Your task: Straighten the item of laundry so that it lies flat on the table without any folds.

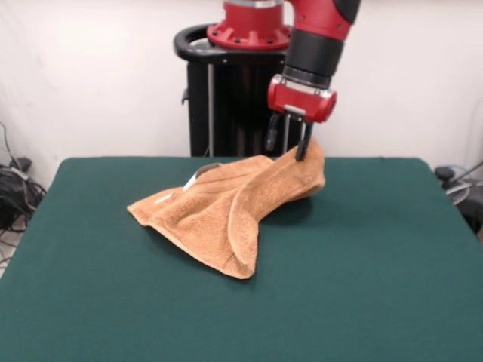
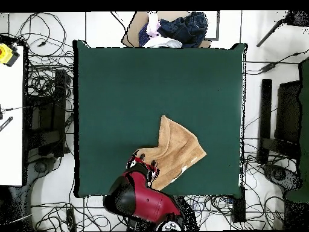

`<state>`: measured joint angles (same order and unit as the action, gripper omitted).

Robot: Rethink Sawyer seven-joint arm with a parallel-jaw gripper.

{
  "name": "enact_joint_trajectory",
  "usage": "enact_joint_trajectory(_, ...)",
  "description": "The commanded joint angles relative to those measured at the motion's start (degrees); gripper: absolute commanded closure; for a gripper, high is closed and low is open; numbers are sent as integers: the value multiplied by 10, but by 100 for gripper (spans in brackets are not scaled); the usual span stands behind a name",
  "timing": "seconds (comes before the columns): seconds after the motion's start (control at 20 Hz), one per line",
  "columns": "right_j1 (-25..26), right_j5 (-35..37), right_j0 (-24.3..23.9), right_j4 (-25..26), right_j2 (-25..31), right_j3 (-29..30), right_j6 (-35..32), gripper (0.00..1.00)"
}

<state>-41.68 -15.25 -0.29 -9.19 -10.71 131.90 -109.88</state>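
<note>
The item of laundry (image 1: pixel 226 207), an orange-tan towel, lies rumpled on the green table (image 1: pixel 362 286), towards the far side near the middle. Its right-hand corner is lifted into a peak, and long folds run down from it to the front. A small white tag (image 1: pixel 192 179) shows at its far edge. My gripper (image 1: pixel 289 151) hangs over that raised corner and is open, with one finger (image 1: pixel 304 147) against the cloth. In the overhead view the towel (image 2: pixel 178 145) spreads out from the gripper (image 2: pixel 146 166) near the table's (image 2: pixel 121 90) lower edge.
A black pedestal (image 1: pixel 226 90) stands just behind the table's far edge. A heap of clothes (image 2: pixel 172 29) lies beyond the opposite edge. Cables (image 2: pixel 42 90) cover the floor on both sides. A white surface (image 2: pixel 11 121) stands at the left of the overhead view.
</note>
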Motion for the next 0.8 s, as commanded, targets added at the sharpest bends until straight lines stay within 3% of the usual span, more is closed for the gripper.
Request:
enact_joint_trajectory(0.05, 72, -58, -9, 10, 66, -17, -142, 0)
enact_joint_trajectory(0.25, 95, -79, -16, 14, 71, -25, -143, 0)
enact_joint_trajectory(0.8, 88, -85, 6, -19, 75, -21, -159, 0)
